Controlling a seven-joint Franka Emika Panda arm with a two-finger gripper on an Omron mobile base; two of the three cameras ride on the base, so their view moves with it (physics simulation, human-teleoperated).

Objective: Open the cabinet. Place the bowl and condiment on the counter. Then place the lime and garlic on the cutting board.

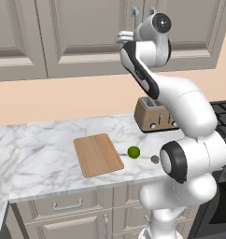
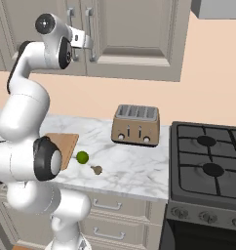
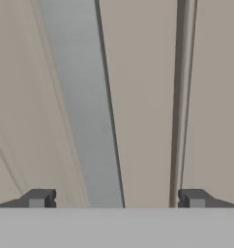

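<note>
The cabinet (image 1: 87, 32) (image 2: 134, 34) above the counter has its doors shut. My gripper (image 3: 116, 198) (image 2: 86, 41) is raised against it, open, with a vertical silver bar handle (image 3: 82, 106) standing between the fingertips and the seam between the doors just to its right. On the marble counter (image 1: 45, 149) lies the wooden cutting board (image 1: 97, 154) (image 2: 64, 146). The lime (image 1: 133, 151) (image 2: 82, 157) and the garlic (image 1: 155, 159) (image 2: 96, 170) rest on the marble just right of the board. The bowl and condiment are out of view.
A toaster (image 1: 152, 116) (image 2: 136, 125) stands at the back of the counter, right of the board. A black gas stove (image 2: 207, 161) adjoins the counter's right end. Drawer fronts (image 1: 67, 204) run under the counter's front edge.
</note>
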